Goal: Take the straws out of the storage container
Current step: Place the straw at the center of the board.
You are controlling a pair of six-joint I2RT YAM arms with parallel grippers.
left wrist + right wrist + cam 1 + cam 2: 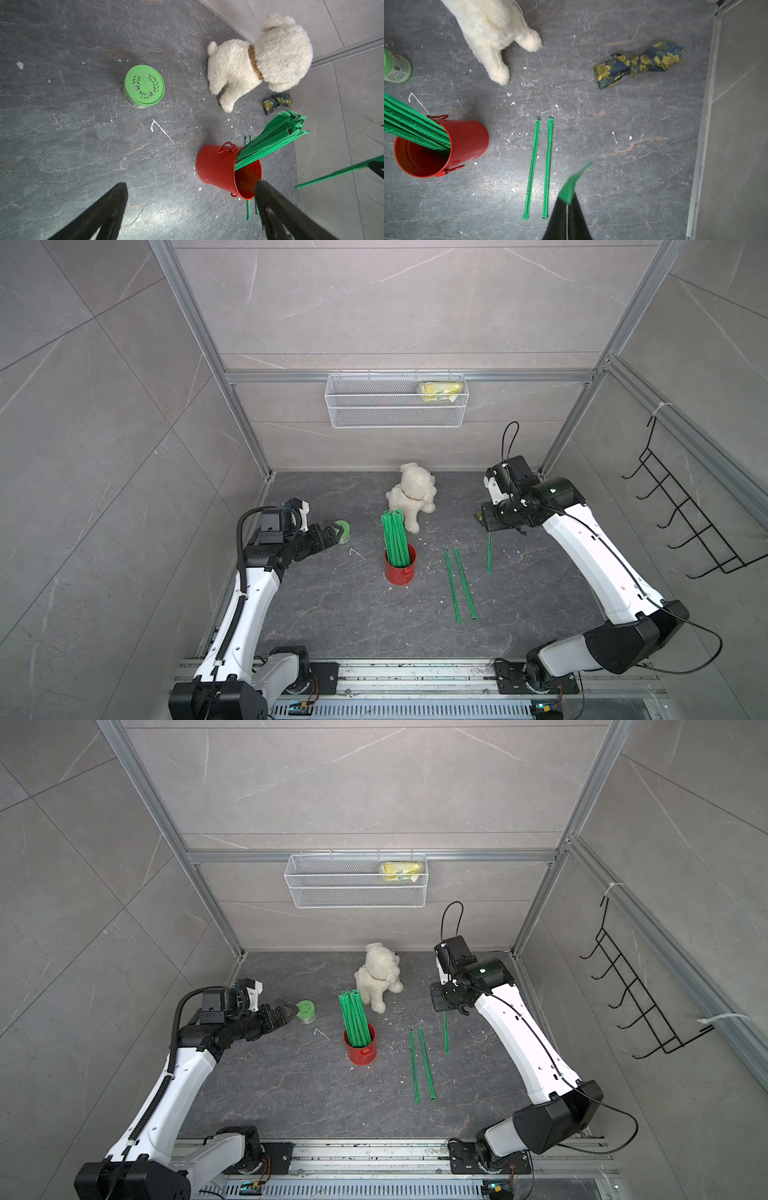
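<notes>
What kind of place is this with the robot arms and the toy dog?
Probably a robot test booth, not a home: a bare metal frame around tiled panels, and robot arms bolted to a metal rail.

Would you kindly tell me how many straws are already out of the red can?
3: two straws side by side on the table, one hanging from the right hand.

Bare floor (353, 614) lay open in front of the red can (400, 572); a plush dog (411, 493) stood close behind it, two loose straws (464, 584) beside.
</notes>
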